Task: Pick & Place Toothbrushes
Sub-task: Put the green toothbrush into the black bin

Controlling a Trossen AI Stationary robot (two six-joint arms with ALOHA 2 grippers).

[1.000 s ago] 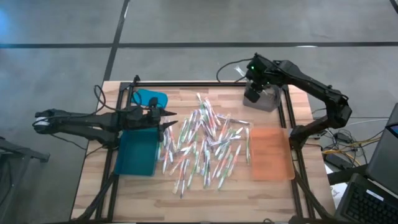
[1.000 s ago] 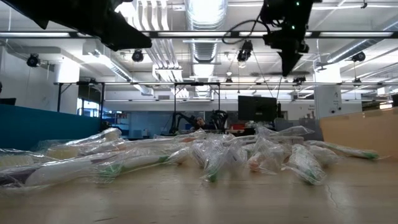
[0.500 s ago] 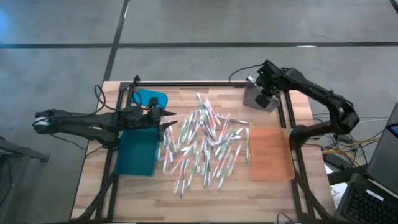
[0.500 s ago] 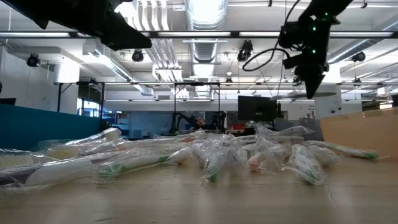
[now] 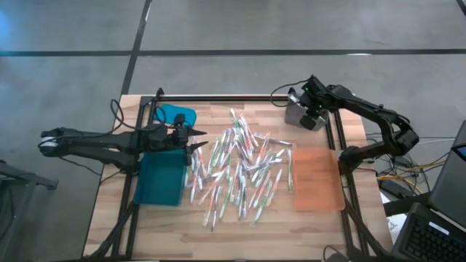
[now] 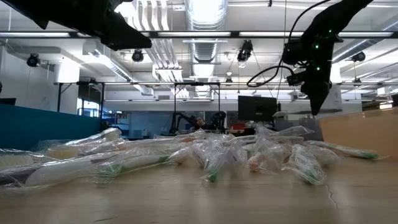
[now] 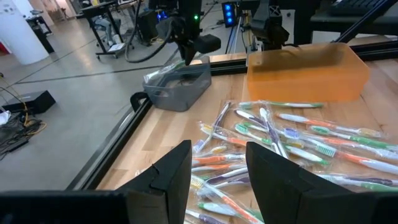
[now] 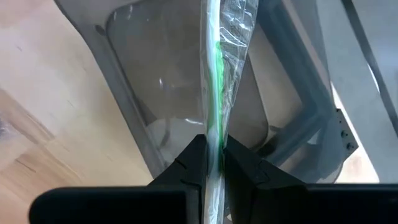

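High view, left to right: teal tray (image 5: 159,180) at the left edge of the table (image 5: 109,218); left gripper (image 5: 195,140) parked over its far right corner, fingers apart and holding nothing. Loose heap of toothbrushes (image 5: 240,171) spread across mid-table. Orange tray (image 5: 317,180) further right, grey bin (image 5: 300,115) behind it. Right gripper (image 8: 213,152) poised over the grey bin, fingers clenched on one wrapped green toothbrush (image 8: 216,74), held roughly level above the bin.

Handling, as judged: brushes light and stiff, but sleeved in slick, crinkly film; likely to slide or twist in a pinch. Best taken mid-handle, across the narrow width, clear of neighbours.

Not determinable: contents of the grey bin beyond faint shapes; how the heaped brushes overlap; one end of the held brush, cut off behind the fingers.
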